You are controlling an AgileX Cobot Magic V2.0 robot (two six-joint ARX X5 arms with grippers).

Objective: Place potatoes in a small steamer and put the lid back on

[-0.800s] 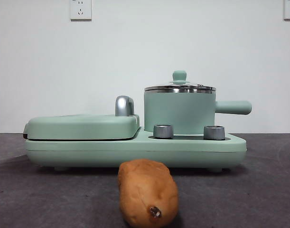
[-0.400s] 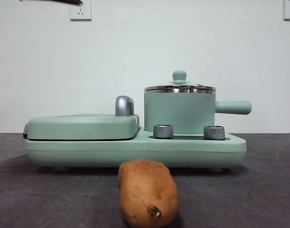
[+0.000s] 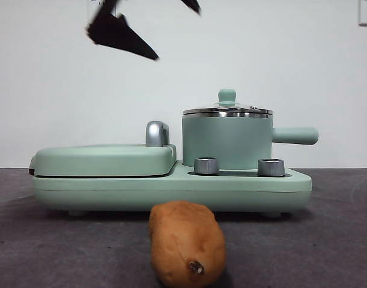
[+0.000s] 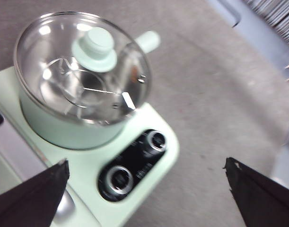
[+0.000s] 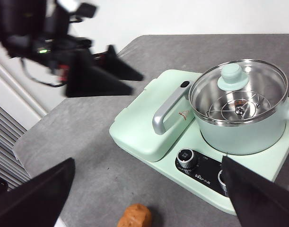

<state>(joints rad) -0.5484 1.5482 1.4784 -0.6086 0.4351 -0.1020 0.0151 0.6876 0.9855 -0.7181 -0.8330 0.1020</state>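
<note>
Potato first: it lies on the grey desk in front of the green cooker, with its dark spot facing the front camera, and nothing is touching it. The right wrist view shows it too, small and low, near the cooker's front edge. The small steamer sits on the right part of the cooker, behind two silver knobs, and its stubby handle sticks out to the side. The lid is on the steamer (you can see a wire rack through the glass). Next to the steamer is the flat griddle with its cover shut and a silver handle on it. The left gripper is up in the air above the cooker, on the griddle side and short of the steamer; its jaws are wide apart and hold nothing. In the front view it shows as black tips high up, above the griddle. The right gripper is high above the desk in front of the cooker, also spread wide with nothing in it
</note>
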